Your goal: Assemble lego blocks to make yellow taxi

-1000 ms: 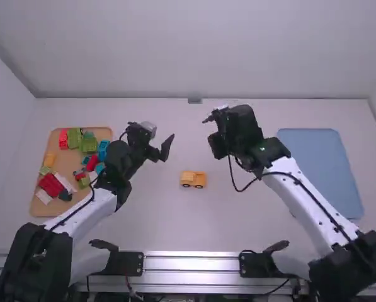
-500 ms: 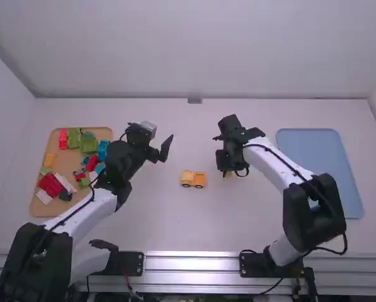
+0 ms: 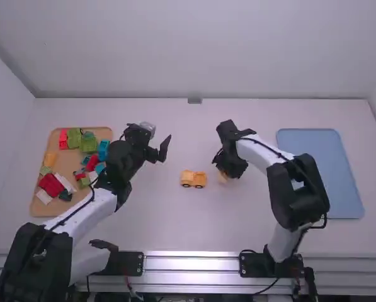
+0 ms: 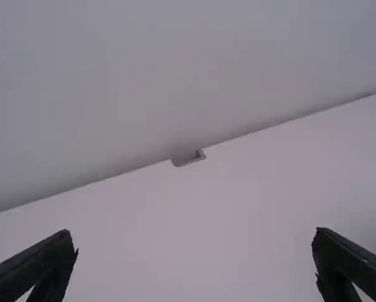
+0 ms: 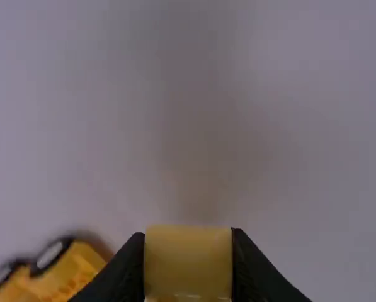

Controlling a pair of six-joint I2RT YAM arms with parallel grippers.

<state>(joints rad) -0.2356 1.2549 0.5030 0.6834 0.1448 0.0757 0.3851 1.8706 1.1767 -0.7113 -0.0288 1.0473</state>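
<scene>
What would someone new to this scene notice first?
Probably the right gripper, clamped on a yellow block just to the right of the orange-yellow toy vehicle at the table's middle. Next, perhaps, the tan tray of colorful blocks on the left, and the flat blue tray on the right.

We have the car (image 3: 193,179) on the table (image 3: 169,220), between the left tray (image 3: 65,162) (blocks (image 3: 89,144) inside) and the right tray (image 3: 323,179).
</scene>
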